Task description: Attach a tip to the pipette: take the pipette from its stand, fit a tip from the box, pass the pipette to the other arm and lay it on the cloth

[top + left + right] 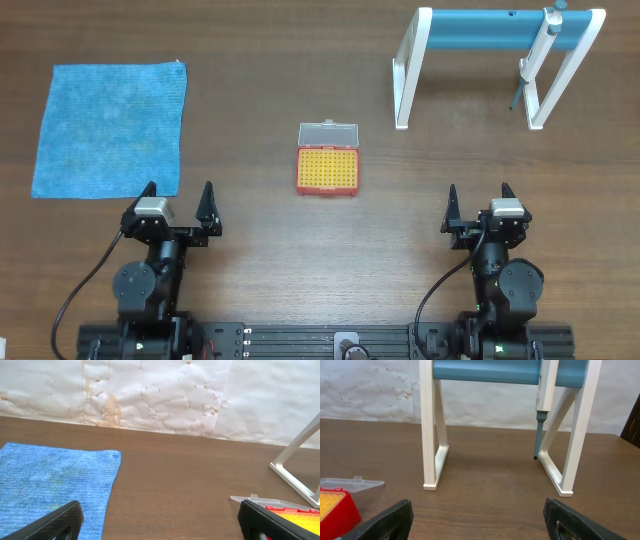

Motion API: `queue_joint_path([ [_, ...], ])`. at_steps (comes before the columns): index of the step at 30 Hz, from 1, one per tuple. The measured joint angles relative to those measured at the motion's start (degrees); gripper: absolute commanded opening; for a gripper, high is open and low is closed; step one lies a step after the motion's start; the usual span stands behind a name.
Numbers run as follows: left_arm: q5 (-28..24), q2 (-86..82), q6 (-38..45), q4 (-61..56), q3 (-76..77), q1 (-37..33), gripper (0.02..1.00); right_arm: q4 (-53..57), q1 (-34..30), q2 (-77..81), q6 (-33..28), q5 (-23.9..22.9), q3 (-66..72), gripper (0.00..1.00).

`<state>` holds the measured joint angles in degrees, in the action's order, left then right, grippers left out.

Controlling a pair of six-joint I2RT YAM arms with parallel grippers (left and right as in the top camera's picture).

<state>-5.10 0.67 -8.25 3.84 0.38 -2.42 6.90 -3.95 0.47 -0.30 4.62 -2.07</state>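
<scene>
your left gripper (178,192) sits low in front of its base at the left of the table (300,265), its fingers spread wide and empty. your right gripper (480,192) sits the same way at the right, also spread wide with nothing pinched. the pipette (541,42) hangs on its stand (480,30), at the right end of the blue crossbar, white body up and dark grey nose pointing down, just beside the stand's right white leg frame. the stand is at the far right of the table, well apart from both grippers. the right wrist view looks straight at it, with the pipette's nose hanging between the two leg frames, closer to one of them. any marking on the pipette body is too small to read. the tip box (327,170) stands near the middle of the table, between the two arms and a little farther out. it is an orange-red box with rows of yellow tips showing, and its clear lid (328,133) is swung open and lying flat on the far side. any label on it is too small to make out. the cloth (110,130), blue and spread flat, lies at the far left, just beyond your left gripper. in the left wrist view its near corner reaches up to one finger, while a corner of the tip box shows by the other.
</scene>
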Motion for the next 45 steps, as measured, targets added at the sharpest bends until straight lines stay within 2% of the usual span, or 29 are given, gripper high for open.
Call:
queue_joint_path([
  [37,0.0,0.0,0.0,0.0,0.0,0.0,0.998,-1.0,0.0,0.8,0.0,-0.1,0.0,0.86],
  [41,0.0,0.0,0.0,0.0,0.0,0.0,0.998,-5.4,0.0,17.8,0.0,-0.3,-2.3,0.862],
  [45,0.0,0.0,0.0,0.0,0.1,0.0,0.998,-2.3,-0.1,38.0,-0.9,-0.6,-19.4,0.86],
])
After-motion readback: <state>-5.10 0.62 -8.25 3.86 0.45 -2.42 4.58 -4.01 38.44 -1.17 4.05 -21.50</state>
